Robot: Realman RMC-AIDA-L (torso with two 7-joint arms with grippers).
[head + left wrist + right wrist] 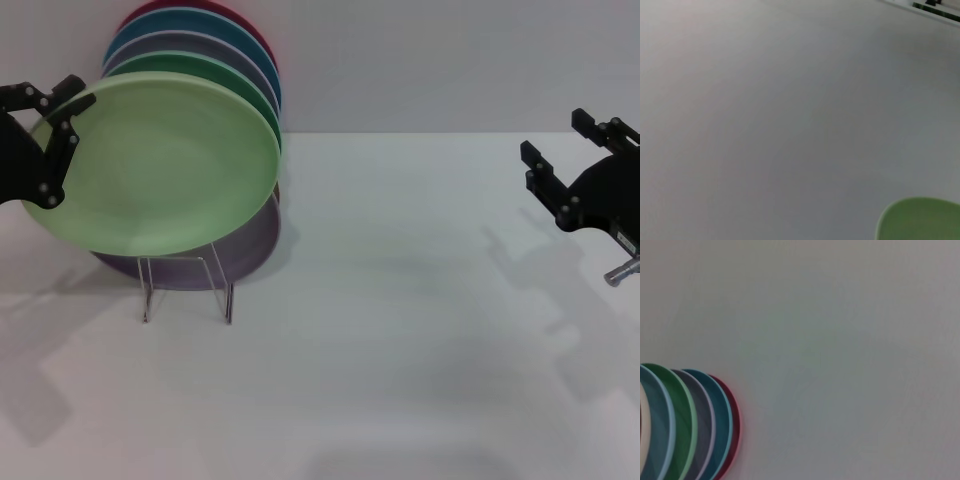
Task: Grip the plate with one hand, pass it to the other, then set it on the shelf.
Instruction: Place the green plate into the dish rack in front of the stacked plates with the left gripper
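Note:
The pale mint-green plate (165, 165) is held tilted just above the clear rack (186, 288) at the left of the table. My left gripper (62, 150) is shut on the plate's left rim. A bit of the plate also shows in the left wrist view (920, 220). My right gripper (552, 134) is open and empty, far to the right above the table and well apart from the plate.
A lilac-purple plate (255, 240) stands in the rack behind the held plate. Darker green (235, 80), lilac, teal and red plates stand in a row behind it; they also show in the right wrist view (685, 425). The white table (420, 330) spreads to the right.

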